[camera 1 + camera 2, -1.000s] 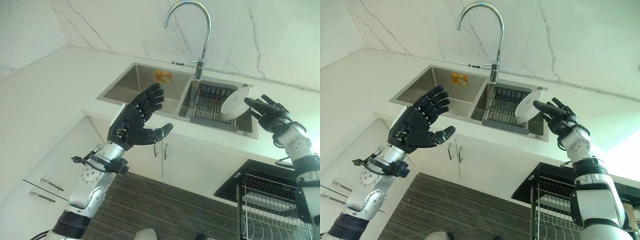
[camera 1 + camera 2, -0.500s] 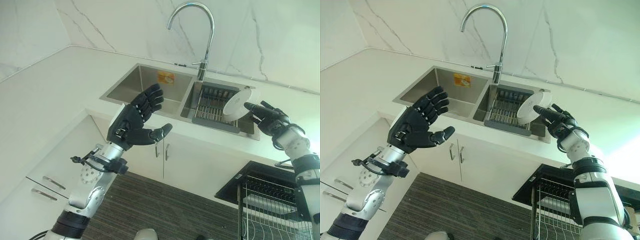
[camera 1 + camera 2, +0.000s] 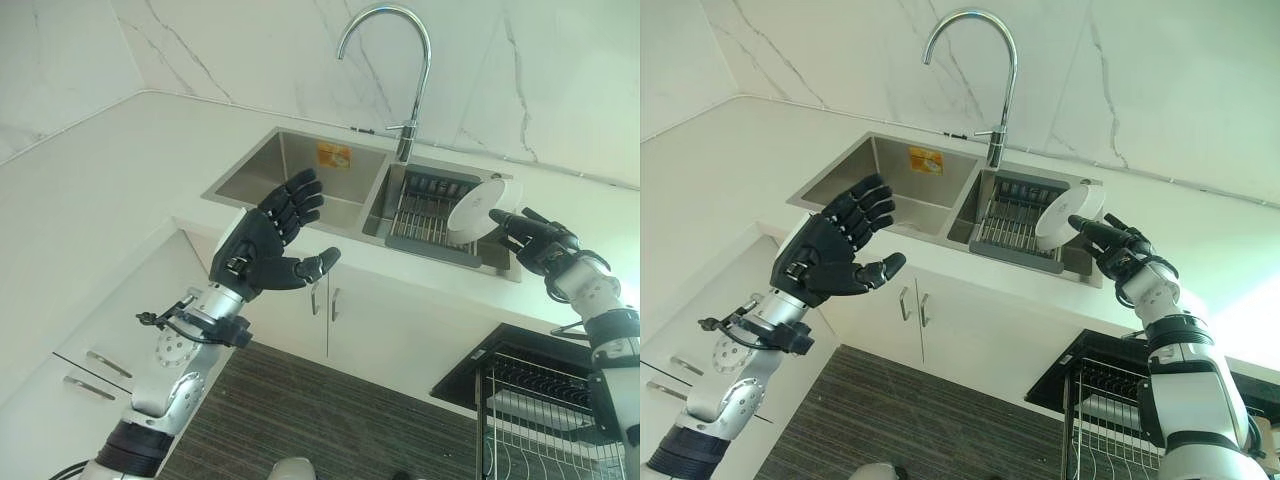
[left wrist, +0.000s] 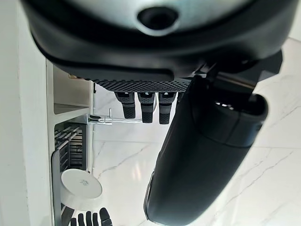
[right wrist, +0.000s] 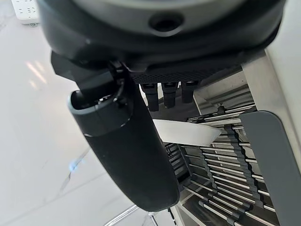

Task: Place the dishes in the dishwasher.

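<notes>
A white plate [image 3: 482, 205] stands tilted on its edge at the right end of the sink's dish rack [image 3: 425, 215]. My right hand [image 3: 540, 243] reaches it from the right. The hand is open, and its thumb and fingers [image 3: 1085, 224] straddle the plate's right rim. In the right wrist view the plate [image 5: 188, 133] runs edge-on between the thumb [image 5: 127, 155] and the fingertips [image 5: 169, 96], with a gap to the fingertips. My left hand [image 3: 258, 250] hovers open, palm facing right, in front of the counter edge and holds nothing. The open dishwasher's wire rack [image 3: 545, 410] is at the lower right.
A double steel sink [image 3: 290, 170] with a tall curved faucet [image 3: 405, 60] is set in a white counter [image 3: 110, 190]. White cabinet doors with handles [image 3: 332, 303] are below it. No dishes are visible in the dishwasher rack. The floor is dark wood.
My left hand has drifted slightly left. My right hand has dropped a little at the plate's rim. The plate has stayed in the rack.
</notes>
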`<state>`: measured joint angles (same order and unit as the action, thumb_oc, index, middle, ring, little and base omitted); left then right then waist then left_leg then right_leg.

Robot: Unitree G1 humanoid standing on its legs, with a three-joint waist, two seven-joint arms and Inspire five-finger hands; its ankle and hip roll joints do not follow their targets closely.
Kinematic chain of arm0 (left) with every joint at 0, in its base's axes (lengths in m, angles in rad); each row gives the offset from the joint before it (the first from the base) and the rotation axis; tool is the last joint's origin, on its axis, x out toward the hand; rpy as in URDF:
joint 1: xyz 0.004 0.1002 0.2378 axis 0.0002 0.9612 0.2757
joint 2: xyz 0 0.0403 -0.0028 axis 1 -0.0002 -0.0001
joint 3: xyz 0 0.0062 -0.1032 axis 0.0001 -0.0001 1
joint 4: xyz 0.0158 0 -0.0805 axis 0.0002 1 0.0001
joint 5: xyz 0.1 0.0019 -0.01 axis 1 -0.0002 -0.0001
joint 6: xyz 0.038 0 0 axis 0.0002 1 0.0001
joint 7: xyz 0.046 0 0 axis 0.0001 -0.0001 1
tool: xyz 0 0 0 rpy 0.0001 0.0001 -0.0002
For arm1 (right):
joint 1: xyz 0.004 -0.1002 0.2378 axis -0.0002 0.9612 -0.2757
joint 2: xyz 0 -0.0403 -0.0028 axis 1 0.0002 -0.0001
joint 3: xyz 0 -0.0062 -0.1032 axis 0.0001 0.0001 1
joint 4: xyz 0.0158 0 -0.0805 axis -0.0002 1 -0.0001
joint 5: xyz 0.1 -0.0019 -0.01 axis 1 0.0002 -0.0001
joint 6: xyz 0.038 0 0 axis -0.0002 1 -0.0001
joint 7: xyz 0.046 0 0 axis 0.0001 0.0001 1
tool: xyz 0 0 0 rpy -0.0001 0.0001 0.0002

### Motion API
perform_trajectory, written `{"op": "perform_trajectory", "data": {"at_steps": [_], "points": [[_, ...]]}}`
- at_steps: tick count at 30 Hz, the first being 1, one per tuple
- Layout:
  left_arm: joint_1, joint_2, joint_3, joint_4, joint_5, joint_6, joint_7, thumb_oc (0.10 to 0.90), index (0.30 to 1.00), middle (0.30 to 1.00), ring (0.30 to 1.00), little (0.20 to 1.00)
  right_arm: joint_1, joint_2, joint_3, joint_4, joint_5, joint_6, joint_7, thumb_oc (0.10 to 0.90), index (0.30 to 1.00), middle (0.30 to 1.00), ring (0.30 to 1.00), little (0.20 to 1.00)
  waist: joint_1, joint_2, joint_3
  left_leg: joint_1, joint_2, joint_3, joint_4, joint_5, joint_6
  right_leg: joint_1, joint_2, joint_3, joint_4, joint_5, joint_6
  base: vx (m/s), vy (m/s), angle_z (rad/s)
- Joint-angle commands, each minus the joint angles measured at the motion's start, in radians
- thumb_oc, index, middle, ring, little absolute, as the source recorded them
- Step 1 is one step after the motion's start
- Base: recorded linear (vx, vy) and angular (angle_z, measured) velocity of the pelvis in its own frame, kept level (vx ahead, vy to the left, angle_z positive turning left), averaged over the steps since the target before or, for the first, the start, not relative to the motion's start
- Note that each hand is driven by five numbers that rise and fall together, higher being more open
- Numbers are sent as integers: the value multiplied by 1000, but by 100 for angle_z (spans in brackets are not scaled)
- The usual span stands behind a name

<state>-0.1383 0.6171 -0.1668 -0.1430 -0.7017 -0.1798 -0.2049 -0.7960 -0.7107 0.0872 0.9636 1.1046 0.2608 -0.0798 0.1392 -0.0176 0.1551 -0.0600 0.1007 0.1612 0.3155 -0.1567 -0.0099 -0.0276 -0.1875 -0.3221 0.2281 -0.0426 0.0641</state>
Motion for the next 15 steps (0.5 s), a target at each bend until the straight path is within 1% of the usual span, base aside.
{"op": "perform_trajectory", "data": {"at_steps": [1,15], "points": [[-40,21,-5,-85,-35,-75,-10,800,900,900,900,900,-171,-41,17,9,57,-84,22,800,900,900,900,900,9,-6,-89,32,53,-35,-16,-49,-77,50,-29,-18,72,-157,25,42,-22,0],[4,29,-3,-92,-40,-67,-21,800,900,900,900,900,-161,-64,5,36,45,-65,29,800,900,900,900,900,12,0,-77,30,64,-41,-16,-37,-85,53,-20,-21,72,-163,14,66,-28,0]]}}
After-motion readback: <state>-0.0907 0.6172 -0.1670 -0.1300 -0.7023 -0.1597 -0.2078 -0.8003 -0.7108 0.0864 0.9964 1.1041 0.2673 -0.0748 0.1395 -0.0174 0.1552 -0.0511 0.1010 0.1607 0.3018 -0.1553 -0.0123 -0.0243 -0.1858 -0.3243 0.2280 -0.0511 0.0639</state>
